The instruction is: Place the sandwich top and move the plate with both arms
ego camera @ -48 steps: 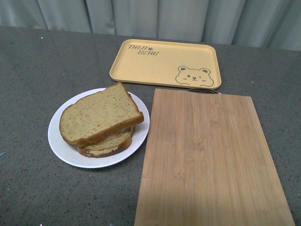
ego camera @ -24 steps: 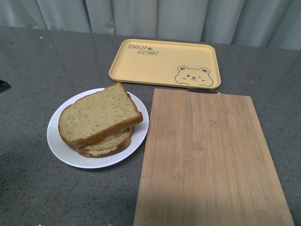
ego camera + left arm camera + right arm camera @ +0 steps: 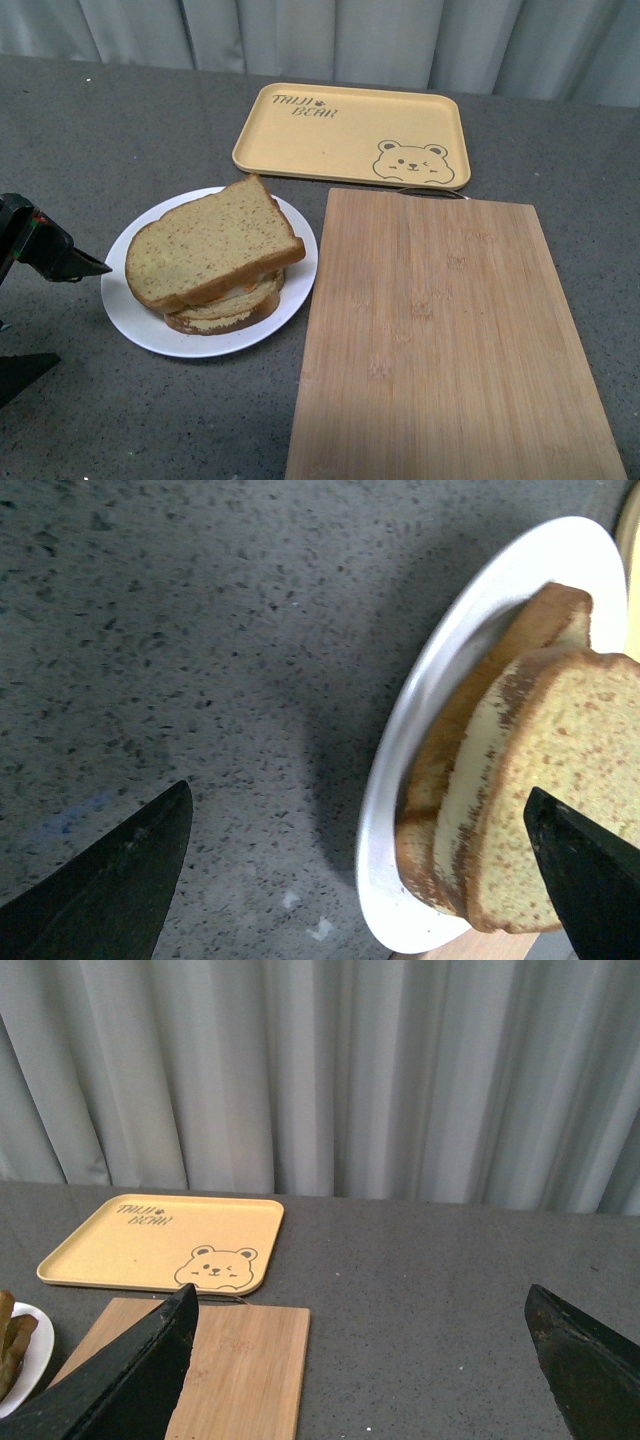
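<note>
fingers of my left gripper are spread wide and empty. the plate rim is just beside them, to their right. the sandwich top lies on the stack there, long axis slanting away rightward. my right gripper, also wide, hangs well apart, so i judge the left arm nearer.

Left arm: black, showing only at the far left edge of the front view, foremost part alone visible.
Left end effector: jaws spread wide, gripping nothing; two pointed black fingers sit at opposite sides of the left wrist view.
Left fingertip: in the front view one sharp tip points toward the robot's right.
Right end effector: seen only by its own wrist camera; jaws spread wide, gripping nothing, pointed black fingers aimed forward.
</note>
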Tool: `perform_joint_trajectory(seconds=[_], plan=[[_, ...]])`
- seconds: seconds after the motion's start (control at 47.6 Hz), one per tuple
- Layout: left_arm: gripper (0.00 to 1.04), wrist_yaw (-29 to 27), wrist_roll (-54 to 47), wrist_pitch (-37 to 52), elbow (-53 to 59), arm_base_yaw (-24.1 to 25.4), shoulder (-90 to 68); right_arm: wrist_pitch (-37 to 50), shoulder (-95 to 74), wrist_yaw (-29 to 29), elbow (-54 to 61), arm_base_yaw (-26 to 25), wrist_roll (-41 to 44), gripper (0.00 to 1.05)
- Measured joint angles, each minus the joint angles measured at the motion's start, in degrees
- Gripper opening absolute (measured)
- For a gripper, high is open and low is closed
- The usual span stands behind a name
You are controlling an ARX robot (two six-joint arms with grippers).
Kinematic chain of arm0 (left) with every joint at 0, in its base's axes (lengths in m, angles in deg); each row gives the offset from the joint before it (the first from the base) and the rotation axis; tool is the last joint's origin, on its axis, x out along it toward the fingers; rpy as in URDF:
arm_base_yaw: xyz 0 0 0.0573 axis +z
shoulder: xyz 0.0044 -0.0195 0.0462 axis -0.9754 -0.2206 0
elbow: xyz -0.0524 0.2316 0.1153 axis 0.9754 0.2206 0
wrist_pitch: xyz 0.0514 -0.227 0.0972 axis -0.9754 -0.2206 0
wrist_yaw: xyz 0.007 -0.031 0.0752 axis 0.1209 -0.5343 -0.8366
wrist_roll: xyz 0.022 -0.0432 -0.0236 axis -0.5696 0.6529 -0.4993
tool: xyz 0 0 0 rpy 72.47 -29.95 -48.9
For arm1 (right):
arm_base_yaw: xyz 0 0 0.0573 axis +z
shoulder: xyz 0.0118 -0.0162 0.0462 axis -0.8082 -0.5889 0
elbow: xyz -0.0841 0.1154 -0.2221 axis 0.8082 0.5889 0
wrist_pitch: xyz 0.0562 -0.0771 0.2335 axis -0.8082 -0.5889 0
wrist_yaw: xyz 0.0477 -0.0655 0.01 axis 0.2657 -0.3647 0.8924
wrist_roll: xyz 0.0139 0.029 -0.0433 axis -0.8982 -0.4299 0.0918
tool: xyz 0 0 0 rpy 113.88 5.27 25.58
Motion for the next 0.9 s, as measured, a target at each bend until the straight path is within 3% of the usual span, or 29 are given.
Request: perform_joint_trajectory(seconds=[0.252, 0.42, 0.757, 0.904], plan=[[0.97, 0.85, 0.2, -2.03, -1.38, 0.55, -2.16, 0.0, 0.0, 0.0, 0.0, 0.0, 0.0, 0.95], [0.68, 2.89, 0.98, -2.27, -3.69, -0.13, -5.14, 0.0, 0.0, 0.0, 0.0, 0.0, 0.0, 0.95], [0.21, 6.01, 2.03, 0.13, -8.41, -1.77, -10.03, 0.0, 0.0, 0.0, 0.0, 0.0, 0.0, 0.95], [0.06, 9.03, 2.05, 1.73, -9.33, -1.88, -10.75, 0.0, 0.0, 0.0, 0.0, 0.0, 0.0, 0.95]])
